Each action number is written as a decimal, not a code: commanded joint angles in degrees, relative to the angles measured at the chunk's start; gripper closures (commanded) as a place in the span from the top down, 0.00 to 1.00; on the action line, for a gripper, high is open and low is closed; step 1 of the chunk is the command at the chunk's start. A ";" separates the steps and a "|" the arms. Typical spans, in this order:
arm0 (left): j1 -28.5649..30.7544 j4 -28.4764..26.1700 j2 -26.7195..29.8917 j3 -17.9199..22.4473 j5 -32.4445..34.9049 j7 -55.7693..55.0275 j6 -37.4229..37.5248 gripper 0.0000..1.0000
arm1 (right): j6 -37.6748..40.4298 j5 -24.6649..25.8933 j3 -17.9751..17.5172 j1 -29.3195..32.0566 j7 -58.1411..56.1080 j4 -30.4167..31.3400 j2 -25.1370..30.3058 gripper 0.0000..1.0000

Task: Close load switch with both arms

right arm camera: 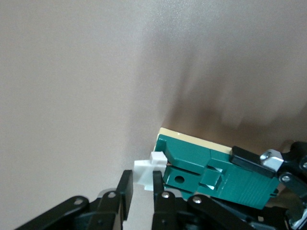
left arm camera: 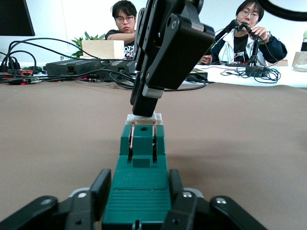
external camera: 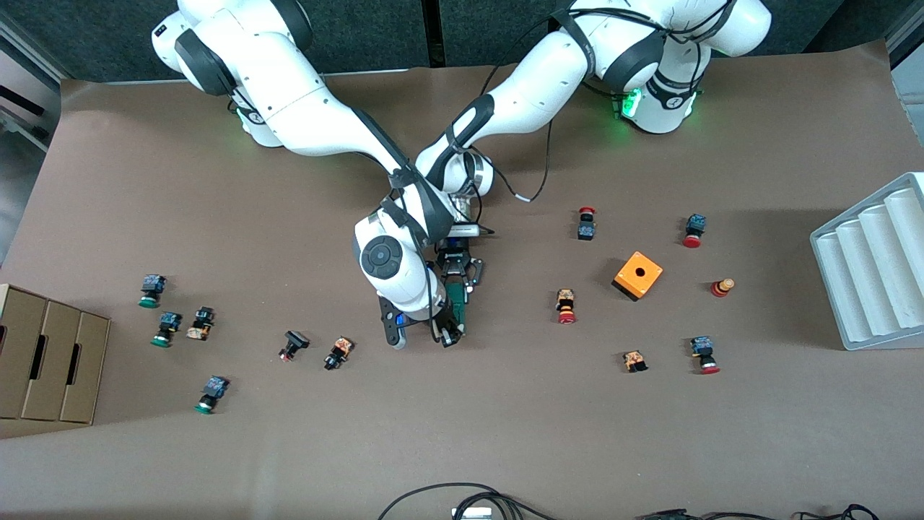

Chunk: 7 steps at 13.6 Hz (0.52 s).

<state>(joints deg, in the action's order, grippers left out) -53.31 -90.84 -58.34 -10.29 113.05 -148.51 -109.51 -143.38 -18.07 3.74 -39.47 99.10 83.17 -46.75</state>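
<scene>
While the left gripper (left arm camera: 139, 211) clasps the load switch (left arm camera: 141, 163), the right gripper (right arm camera: 139, 191) pinches its white tab (right arm camera: 146, 173), apparently mid-closing.

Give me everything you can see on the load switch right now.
The load switch is a narrow dark-green block, plastic by its look, held over the brown table near its middle. It has a ribbed top, a round hole, two metal contacts and a white tab at one end. The right gripper is partly open at that tab; the left gripper flanks the other end.
</scene>
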 commanded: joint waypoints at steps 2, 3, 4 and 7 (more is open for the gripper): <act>0.14 0.22 -0.11 -0.08 0.59 0.15 0.70 1.00 | 0.38 -1.53 0.13 0.09 -0.04 -1.61 -1.86 0.26; 0.14 0.40 -0.11 -0.08 0.60 0.24 0.70 1.00 | 1.25 -1.53 0.13 0.09 -0.04 -1.61 -1.07 0.32; 0.14 0.40 -0.11 -0.08 0.51 0.15 0.70 1.00 | 2.82 -1.53 0.13 0.18 -0.13 -1.61 -0.02 0.55; 0.14 0.22 -0.19 -0.08 0.42 0.06 0.70 1.00 | 8.53 0.04 0.13 3.77 -4.41 -1.00 4.98 0.99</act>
<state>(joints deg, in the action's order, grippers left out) -53.20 -90.84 -58.34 -10.29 113.05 -148.49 -109.47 -139.59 -18.02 4.17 -38.25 98.27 81.96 -45.59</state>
